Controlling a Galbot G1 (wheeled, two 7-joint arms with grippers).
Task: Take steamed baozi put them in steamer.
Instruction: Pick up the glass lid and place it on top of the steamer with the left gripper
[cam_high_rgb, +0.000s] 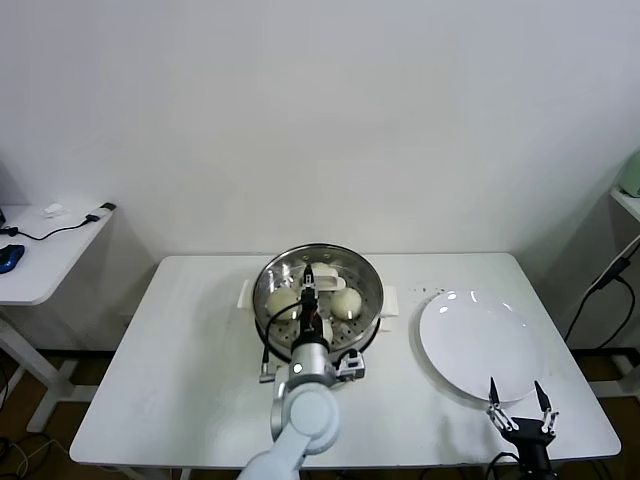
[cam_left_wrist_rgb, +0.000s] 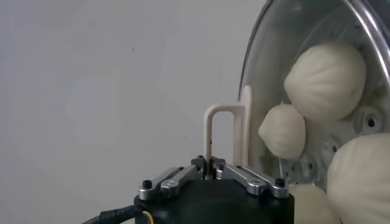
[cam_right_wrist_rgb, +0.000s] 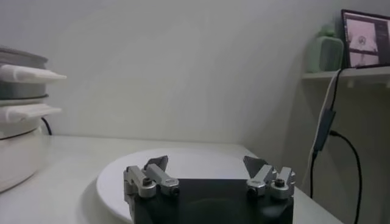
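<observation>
The steamer (cam_high_rgb: 318, 250) stands mid-table on its white pot, with cream-white baozi (cam_high_rgb: 345, 303) inside. A round glass lid (cam_left_wrist_rgb: 268, 55) covers the basket, and several baozi (cam_left_wrist_rgb: 326, 79) show through the glass. My left gripper (cam_high_rgb: 312, 300) reaches over the steamer's near rim. In the left wrist view it (cam_left_wrist_rgb: 210, 161) is shut on the lid's white loop handle (cam_left_wrist_rgb: 222, 131). My right gripper (cam_high_rgb: 518, 395) is open and empty at the table's front right, by the near edge of the plate; it also shows in the right wrist view (cam_right_wrist_rgb: 207, 165).
An empty flat white plate (cam_high_rgb: 480, 345) lies right of the steamer and shows in the right wrist view (cam_right_wrist_rgb: 183, 159). The pot's white side handles (cam_right_wrist_rgb: 30, 74) stick out toward the plate. A side desk (cam_high_rgb: 45, 250) with cables stands far left.
</observation>
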